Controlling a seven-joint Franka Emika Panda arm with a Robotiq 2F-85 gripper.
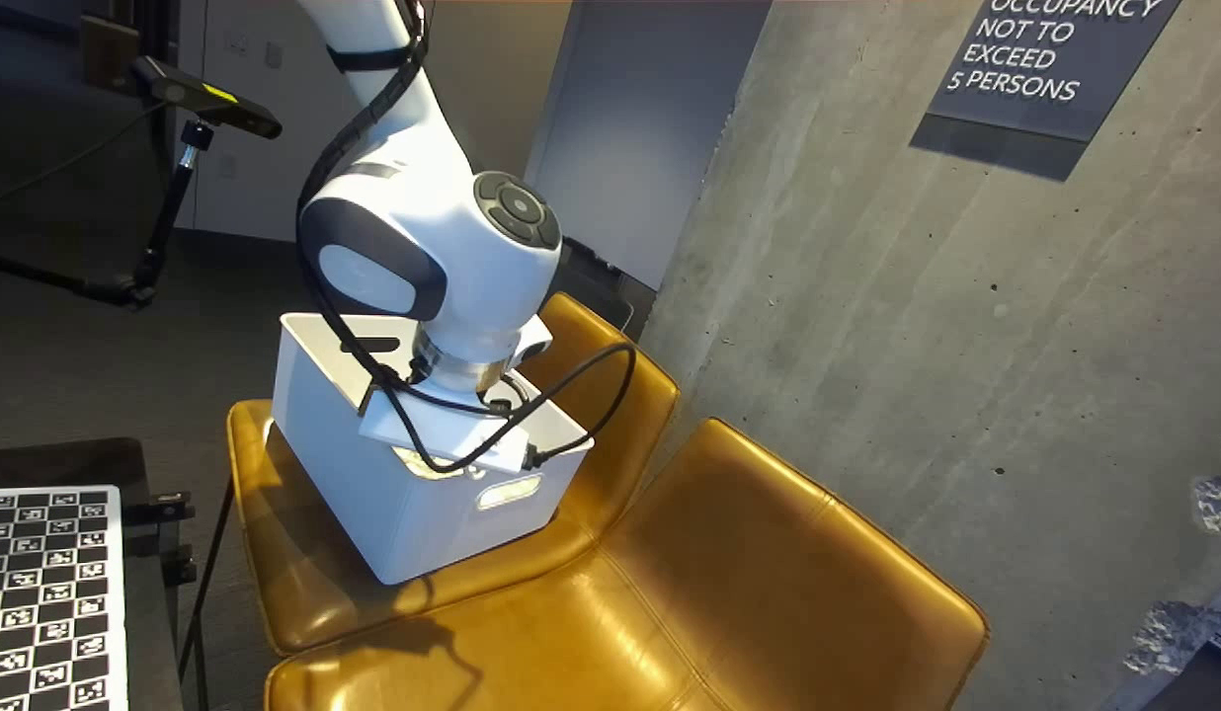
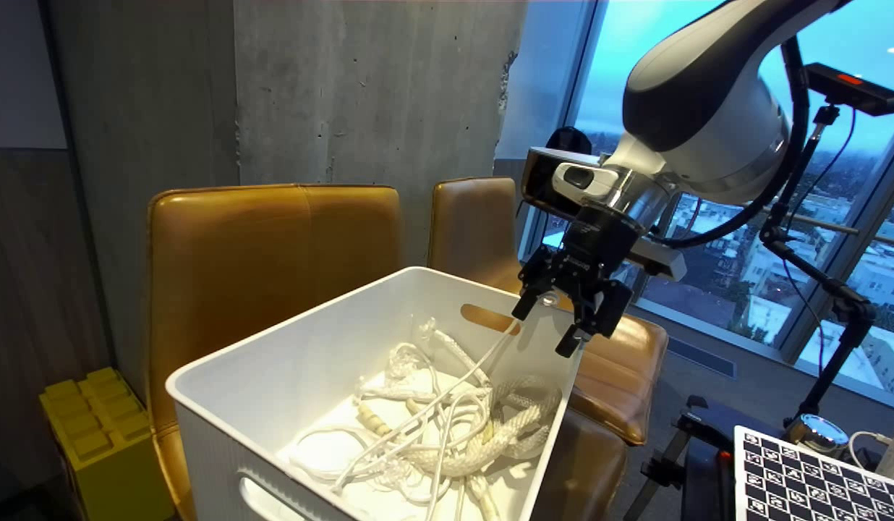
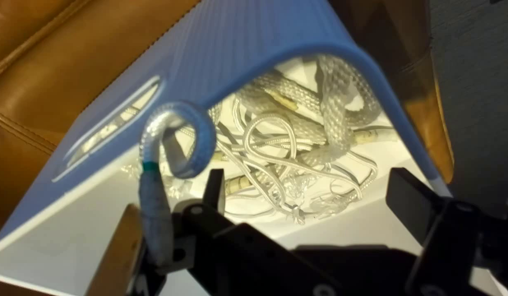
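The claw [image 2: 547, 323], fingers [image 3: 409, 205] well apart, hangs over the storage bin [image 2: 331, 347] near one corner. Beside one finger, a pale hook-shaped piece [image 3: 153, 183] wears a green band [image 3: 150, 166]; whether they touch, I cannot tell. Inside the bin lies white rope [image 2: 483, 449]: thick, glossy braid [image 3: 335, 111], thin looping cord [image 3: 270, 117], wispy frayed ends [image 3: 334, 204], tan-wrapped stretches [image 2: 372, 418]. The bin sits on a golden-brown leather chair [image 1: 294, 563].

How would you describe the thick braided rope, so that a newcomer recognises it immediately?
Find the tan chair bearing the open-topped white bin. Inside lies a tangle of thin pale cords. Among them, the thick braided rope curls near one side wall; its wide, coarse weave sets it apart from those slim cords.
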